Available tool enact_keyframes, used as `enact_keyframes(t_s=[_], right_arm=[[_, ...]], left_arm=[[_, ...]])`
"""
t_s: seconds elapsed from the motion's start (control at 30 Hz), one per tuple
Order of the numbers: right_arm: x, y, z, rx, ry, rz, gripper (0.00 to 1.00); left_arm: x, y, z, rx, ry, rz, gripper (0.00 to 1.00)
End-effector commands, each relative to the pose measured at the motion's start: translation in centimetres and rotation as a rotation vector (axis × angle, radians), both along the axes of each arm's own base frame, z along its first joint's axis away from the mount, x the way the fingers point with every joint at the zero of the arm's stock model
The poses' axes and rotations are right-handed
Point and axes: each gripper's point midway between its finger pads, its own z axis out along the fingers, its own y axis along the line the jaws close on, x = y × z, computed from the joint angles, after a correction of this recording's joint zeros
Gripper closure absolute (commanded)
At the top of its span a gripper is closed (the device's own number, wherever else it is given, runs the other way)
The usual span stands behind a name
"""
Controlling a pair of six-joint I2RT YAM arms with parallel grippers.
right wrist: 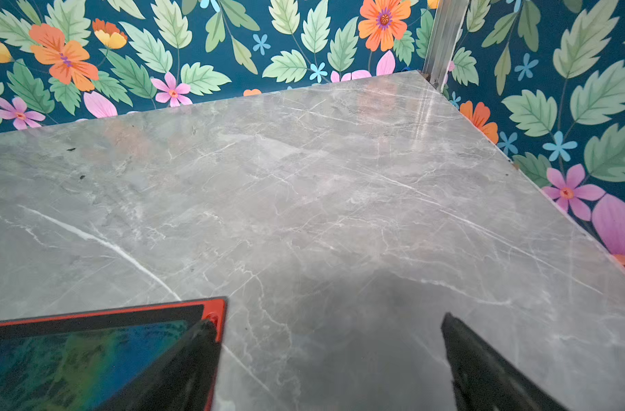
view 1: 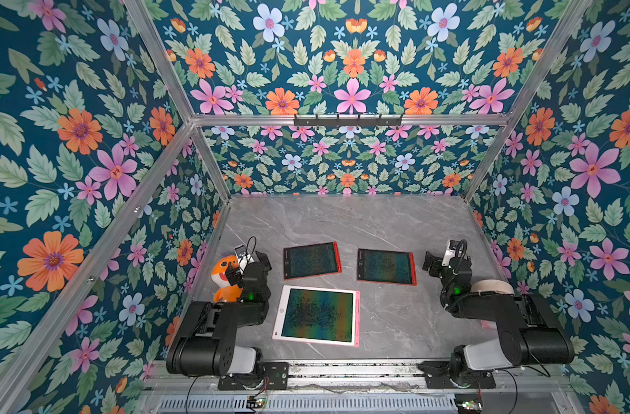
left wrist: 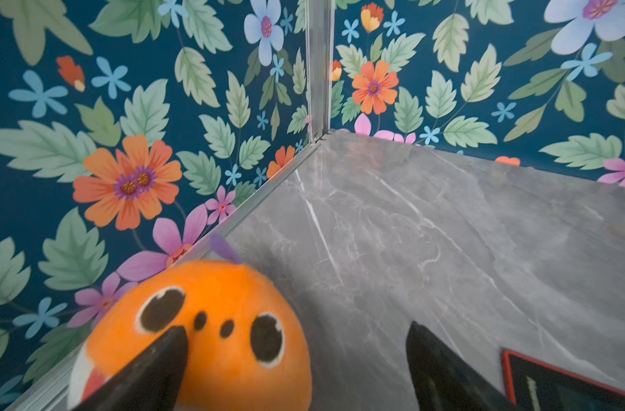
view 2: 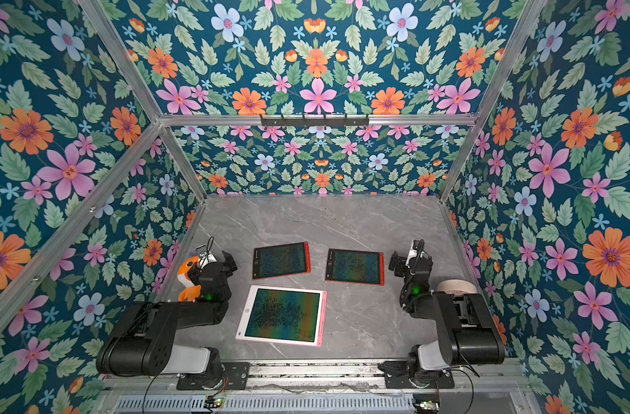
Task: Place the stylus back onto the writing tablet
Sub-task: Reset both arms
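Two black arms, the left arm (view 1: 216,322) and the right arm (view 1: 514,322), rest at the near edge with jaws wide open and holding nothing, so the job looks about done; best to keep them still and off the soft, round orange plush toy (view 1: 225,276) by the left jaws. Between them the flat pink writing tablet (view 1: 318,315) lies on the smooth grey stone-look worktop (view 1: 388,322), and the thin pink stylus (view 1: 357,315) seems clipped along its right edge. Farther back lie the left red tablet (view 1: 311,260) and the right red tablet (view 1: 385,267), hard and shiny.
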Motion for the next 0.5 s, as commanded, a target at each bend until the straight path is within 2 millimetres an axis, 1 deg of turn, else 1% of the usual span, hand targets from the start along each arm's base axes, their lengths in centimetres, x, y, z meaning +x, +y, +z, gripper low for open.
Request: enact_keyframes(t_s=[0.0,0.03,0.07,0.1,0.13,0.17,0.2,0.23,0.27,0.3,0.37,0.47], right_arm=[[0.4,-0.2,0.9,-0.025,-0.041,-0.005,0.01],[0.3,-0.2,0.8,-0.02,-0.029,-0.008,0.01],[0.3,-0.2,0.8,-0.019,-0.028,-0.008,0.01],[0.4,-0.1,0.9,-0.018,-0.035,-0.006,0.01],[0.4,-0.2,1.0,-0.023,-0.045,-0.006,0.01],[0.4,-0.1,1.0,-0.022,-0.044,-0.005,0.01],[0.4,-0.1,0.9,-0.022,-0.038,-0.004,0.01],[0.4,-0.1,0.9,-0.021,-0.039,-0.005,0.01],[0.4,-0.1,0.9,-0.021,-0.039,-0.005,0.01],[0.4,-0.1,1.0,-0.021,-0.042,-0.005,0.01],[0.4,-0.1,1.0,-0.022,-0.041,-0.005,0.01],[0.4,-0.1,0.9,-0.021,-0.038,-0.005,0.01]], left_arm=[[1.6,-0.8,1.6,0.066,-0.078,-0.063,0.03],[2.5,-2.1,0.3,0.044,0.003,-0.137,0.07],[3.0,-2.6,0.2,0.047,0.003,-0.179,0.0],[3.2,-2.4,0.3,0.038,-0.027,-0.19,0.0],[2.8,-2.1,-0.9,-0.005,0.009,-0.206,0.0],[2.5,-1.8,-0.1,0.013,-0.064,-0.199,0.0],[2.2,-2.0,0.1,0.027,-0.084,-0.214,0.0],[2.3,-2.2,-0.6,0.003,-0.032,-0.226,0.0],[2.4,-2.1,-0.6,0.001,-0.036,-0.221,0.0],[2.5,-2.1,-0.1,0.019,-0.068,-0.223,0.0],[2.4,-2.2,-0.6,0.004,-0.033,-0.225,0.0],[2.6,-2.1,-0.5,0.009,-0.042,-0.219,0.0]])
